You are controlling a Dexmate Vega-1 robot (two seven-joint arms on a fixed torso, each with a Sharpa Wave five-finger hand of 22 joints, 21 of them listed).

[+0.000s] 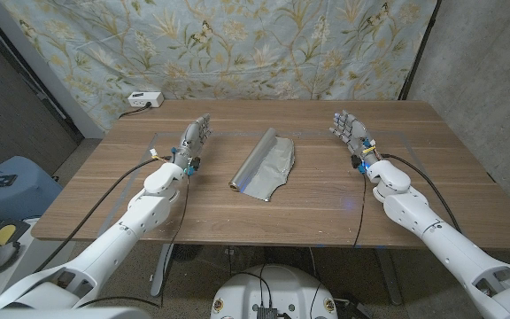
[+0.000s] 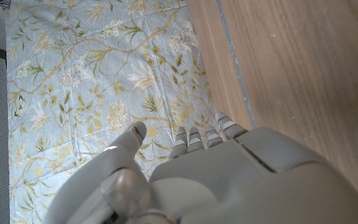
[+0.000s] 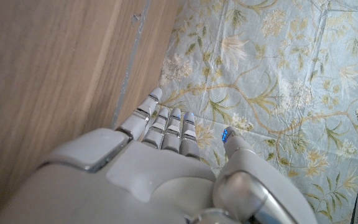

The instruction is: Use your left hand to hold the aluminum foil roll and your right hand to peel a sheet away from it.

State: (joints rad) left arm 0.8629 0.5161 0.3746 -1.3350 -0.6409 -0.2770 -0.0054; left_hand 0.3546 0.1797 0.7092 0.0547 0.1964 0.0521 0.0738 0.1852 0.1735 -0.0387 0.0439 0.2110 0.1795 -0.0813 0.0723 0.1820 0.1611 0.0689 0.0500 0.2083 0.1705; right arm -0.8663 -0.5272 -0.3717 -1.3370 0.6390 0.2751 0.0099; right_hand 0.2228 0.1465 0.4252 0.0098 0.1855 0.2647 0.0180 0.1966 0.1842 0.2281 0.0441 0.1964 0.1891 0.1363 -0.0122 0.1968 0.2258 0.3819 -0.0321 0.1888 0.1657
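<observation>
On either side of the table [image 1: 326, 199], the left hand [image 1: 195, 140] and right hand [image 1: 351, 131] wait empty, fingers spread. Between them lies the foil roll [image 1: 265, 165], a sheet already partly unrolled, probably placed within reach of both.

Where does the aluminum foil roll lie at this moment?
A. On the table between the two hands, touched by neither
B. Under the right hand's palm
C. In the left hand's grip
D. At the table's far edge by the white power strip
A: the aluminum foil roll lies mid-table, a sheet partly unrolled, with the left hand and the right hand open and well apart from it on either side.
</observation>
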